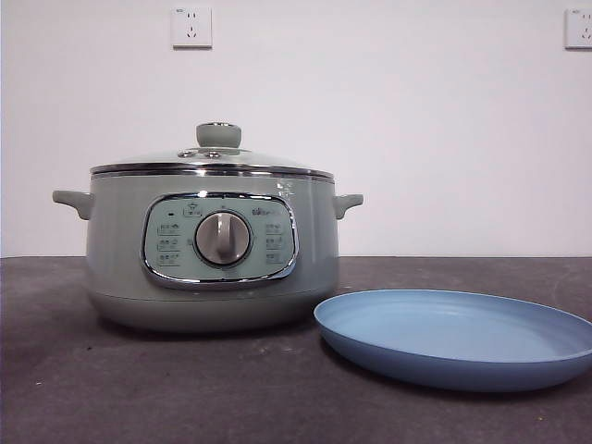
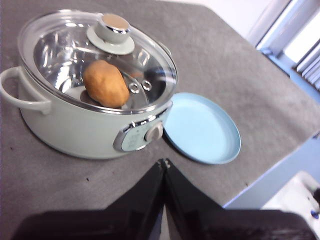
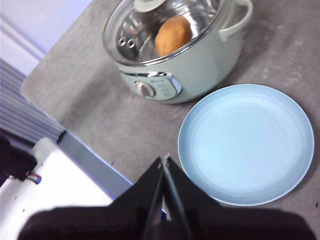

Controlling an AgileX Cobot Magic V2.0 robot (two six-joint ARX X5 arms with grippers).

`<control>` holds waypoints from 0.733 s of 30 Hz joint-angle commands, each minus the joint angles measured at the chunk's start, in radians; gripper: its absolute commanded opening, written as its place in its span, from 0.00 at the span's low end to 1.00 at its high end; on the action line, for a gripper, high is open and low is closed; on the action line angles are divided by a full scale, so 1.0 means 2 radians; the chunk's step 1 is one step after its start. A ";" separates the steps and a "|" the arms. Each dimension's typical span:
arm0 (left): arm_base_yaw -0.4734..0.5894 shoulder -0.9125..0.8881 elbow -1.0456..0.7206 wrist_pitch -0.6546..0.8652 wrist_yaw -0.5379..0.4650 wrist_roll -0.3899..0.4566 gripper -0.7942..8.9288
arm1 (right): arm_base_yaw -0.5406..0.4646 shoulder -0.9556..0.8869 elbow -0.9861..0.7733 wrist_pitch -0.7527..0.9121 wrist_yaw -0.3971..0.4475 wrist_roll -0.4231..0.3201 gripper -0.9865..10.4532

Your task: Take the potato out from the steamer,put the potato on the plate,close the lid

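Lid (image 2: 100, 55) sits on the steamer (image 1: 211, 250), potato (image 2: 105, 83) inside; both my tools, left (image 2: 164, 165) and right (image 3: 164, 162), clenched, holding nothing. First step: open one tool, grip the knob (image 1: 218, 135) square, lift straight up

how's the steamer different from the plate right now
The steamer is a tall, deep sage-green pot; the plate is shallow, flat and light blue. The steamer is covered by its glass lid and holds the potato; the plate lies open with nothing on it. The steamer has side handles and a dial; the plate is plain. Both are round and sit side by side on the table.
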 commanded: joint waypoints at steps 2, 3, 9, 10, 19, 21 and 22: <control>-0.005 0.007 0.011 -0.003 0.005 0.027 0.08 | 0.009 0.004 0.003 -0.001 0.000 -0.018 0.09; -0.005 0.007 0.012 -0.003 0.005 0.026 0.10 | 0.010 0.004 0.003 0.000 0.001 -0.018 0.10; -0.005 0.007 0.012 0.001 0.006 0.024 0.83 | 0.010 0.002 0.004 0.009 0.001 -0.016 0.56; -0.005 0.007 0.012 0.003 0.006 0.024 0.83 | 0.010 0.003 0.004 0.009 0.001 -0.014 0.64; -0.005 0.019 0.012 0.049 0.005 0.000 0.83 | 0.010 0.006 0.004 0.009 0.001 -0.006 0.66; -0.005 0.027 0.015 0.059 0.005 -0.004 0.83 | 0.010 0.006 0.004 0.009 0.001 -0.006 0.66; -0.005 0.035 0.018 0.066 0.005 -0.004 0.83 | 0.010 0.006 0.004 0.009 0.001 -0.006 0.66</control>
